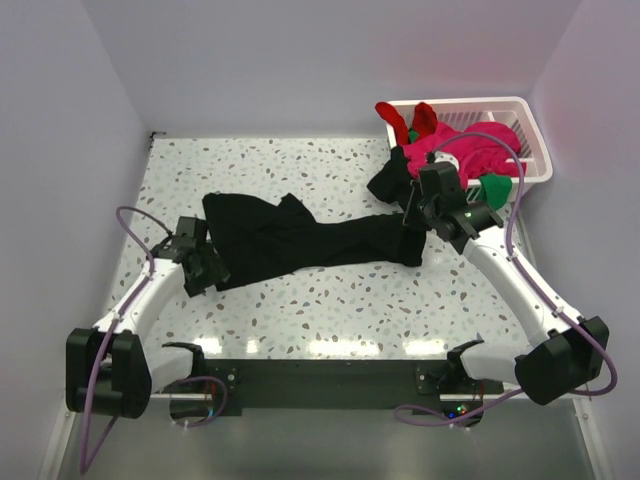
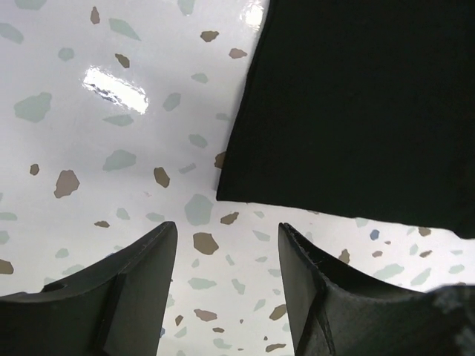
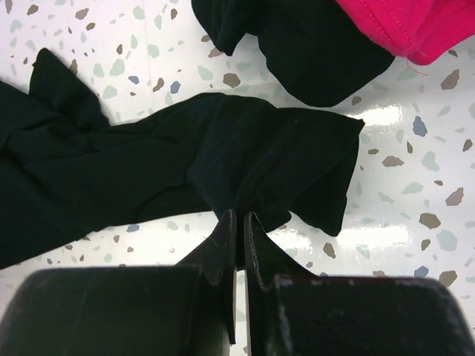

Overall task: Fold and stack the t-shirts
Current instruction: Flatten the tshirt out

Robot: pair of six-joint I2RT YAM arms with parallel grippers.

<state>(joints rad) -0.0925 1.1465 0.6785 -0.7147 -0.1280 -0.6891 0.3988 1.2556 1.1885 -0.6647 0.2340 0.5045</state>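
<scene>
While the right tool (image 3: 239, 221) pinches one end of the black t-shirt (image 1: 300, 240), the shirt stretches leftward, its far corner just beside the open left tool (image 2: 226, 237).

From here the bench (image 1: 330, 310) looks glossy and smooth, speckled stone-look w/ glare spots. I read the black shirt (image 1: 290, 240) as matt soft cloth, creased; pink shirt (image 3: 401, 22) matt cloth, stitched hem; basket (image 1: 470, 103) white slatted plastic.
</scene>
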